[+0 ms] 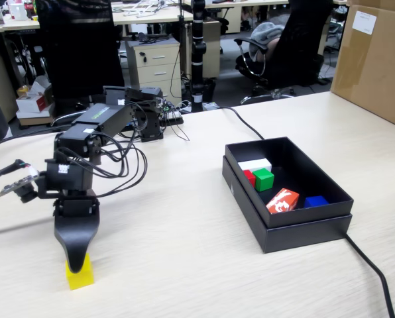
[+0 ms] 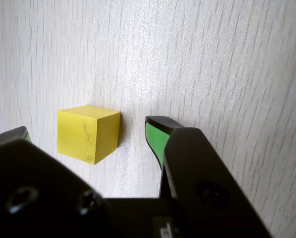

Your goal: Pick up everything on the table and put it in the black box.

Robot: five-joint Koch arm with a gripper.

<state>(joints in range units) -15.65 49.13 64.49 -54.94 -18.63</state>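
A yellow cube [image 2: 87, 134] sits on the table [image 1: 184, 252], well left of the black box [image 1: 287, 228] in the fixed view. The gripper [image 2: 83, 136] straddles it, jaws spread apart.

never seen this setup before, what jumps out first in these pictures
The black arm at the left of the fixed view, its gripper lowered open around a yellow block on the pale wooden table. To the right sits a black box already holding red, green, white and blue pieces.
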